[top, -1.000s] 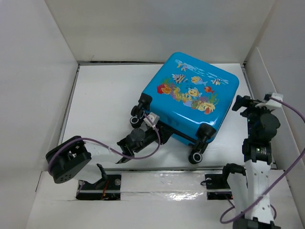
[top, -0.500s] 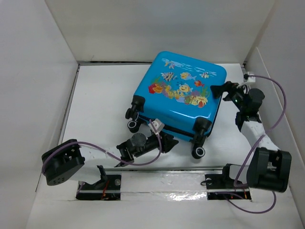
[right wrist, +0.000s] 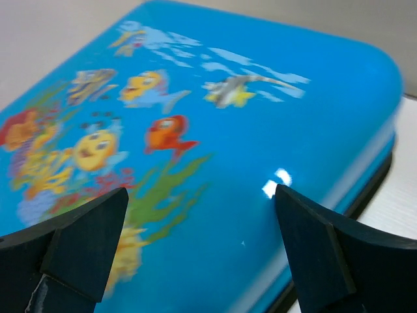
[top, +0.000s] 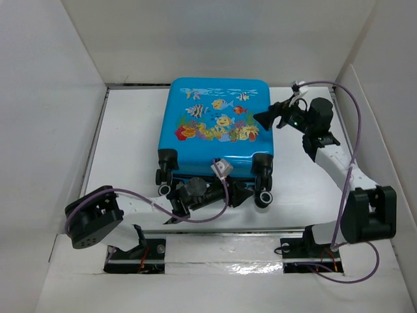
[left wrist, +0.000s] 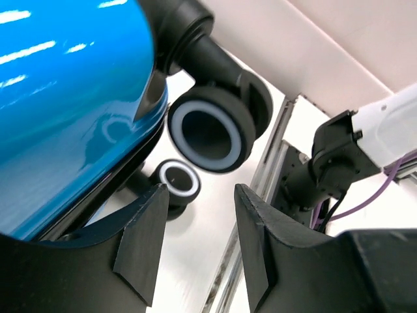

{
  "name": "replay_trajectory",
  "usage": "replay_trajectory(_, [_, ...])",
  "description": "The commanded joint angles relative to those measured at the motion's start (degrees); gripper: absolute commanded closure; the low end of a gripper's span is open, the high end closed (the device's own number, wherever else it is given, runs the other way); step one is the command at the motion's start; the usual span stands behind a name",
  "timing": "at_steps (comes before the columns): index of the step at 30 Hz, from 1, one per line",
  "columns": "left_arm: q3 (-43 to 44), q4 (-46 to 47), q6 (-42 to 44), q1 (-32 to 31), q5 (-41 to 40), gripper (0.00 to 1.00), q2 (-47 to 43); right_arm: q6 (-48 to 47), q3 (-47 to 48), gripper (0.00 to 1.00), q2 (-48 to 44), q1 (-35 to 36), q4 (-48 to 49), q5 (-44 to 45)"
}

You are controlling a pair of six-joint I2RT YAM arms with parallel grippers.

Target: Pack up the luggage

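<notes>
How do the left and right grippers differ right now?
The left gripper is only partly open; the right gripper is spread wide. The left gripper sits low at the wheeled near edge of the luggage, facing a wheel; the right gripper is at its right side, looking over the printed lid. Both hold nothing.

A white table was observed across the centre of the top frame. It was enclosed by a white rear wall, a left wall and a right wall. A dark gap was noted along the table's upper edge. A glossy strip was seen across the lower frame.
</notes>
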Motion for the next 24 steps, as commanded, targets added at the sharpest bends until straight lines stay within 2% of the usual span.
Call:
replay_trajectory(1, [3.4, 1.0, 0.4, -0.3, 2.5, 0.58, 1.4, -3.2, -2.0, 0.00, -10.0, 2.5, -1.3, -3.3])
replay_trajectory(2, [3.5, 1.1, 0.4, -0.3, 2.7, 0.58, 1.7, -3.7, -4.0, 0.00, -13.3, 2.0, -2.1, -1.5])
replay_trajectory(3, [3.7, 1.2, 0.3, -0.3, 2.4, 0.57, 1.8, -4.1, -6.2, 0.00, -20.5, 2.0, -3.9, 3.8])
replay_trajectory(5, [4.4, 1.1, 0.3, -0.3, 2.4, 0.57, 2.7, -4.8, -14.1, 0.09, -28.6, 2.0, -6.4, 10.0])
replay_trajectory(6, [5.7, 0.9, 0.3, -0.3, 2.6, 0.57, 3.2, -4.7, -16.9, 0.22, -36.8, 2.0, -9.2, 16.7])
replay_trajectory(7, [6.4, 0.3, 0.5, -0.3, 2.8, 0.57, 3.6, -4.1, -22.8, 0.65, -40.8, 2.0, -10.8, 20.2])
replay_trajectory(8, [7.2, 0.1, 0.9, -0.3, 3.2, 0.57, 4.6, -3.3, -25.8, 0.83, -44.7, 2.0, -12.2, 23.1])
replay_trajectory(9, [8.5, 0.0, 0.9, -0.3, 3.3, 0.57, 5.1, -3.2, -28.5, 0.95, -48.6, 1.4, -15.7, 27.3])
replay_trajectory(10, [9.2, -0.2, 0.9, -0.3, 3.4, 0.57, 5.5, -2.3, -30.8, 1.00, -55.4, 1.4, -18.4, 28.8])
replay_trajectory(13, [11.4, -0.2, 0.4, -0.8, 2.5, 0.57, 6.7, -1.0, -40.8, 1.00, -64.2, 0.0, -25.3, 26.8])
replay_trajectory(15, [12.1, -0.1, 0.3, -0.8, 1.8, 0.57, 6.9, 0.3, -43.5, 1.00, -66.1, -0.6, -26.8, 26.6])
replay_trajectory(18, [13.4, 0.4, -0.3, -0.8, 1.0, 0.57, 7.1, 2.0, -48.4, 1.00, -67.4, -0.6, -24.2, 22.4])
replay_trajectory(21, [14.2, 1.1, -0.6, -0.8, 0.5, 0.57, 7.6, 3.0, -50.7, 0.82, -66.4, -0.6, -21.9, 19.4])
replay_trajectory(22, [14.4, 1.3, -1.0, -0.8, 0.5, 0.57, 7.7, 2.1, -51.0, 0.69, -66.2, -0.6, -21.0, 18.5])
replay_trajectory(24, [15.0, 1.7, -1.1, -0.8, 1.0, 0.57, 8.4, 1.2, -51.8, 0.61, -65.6, -0.6, -17.6, 17.5])
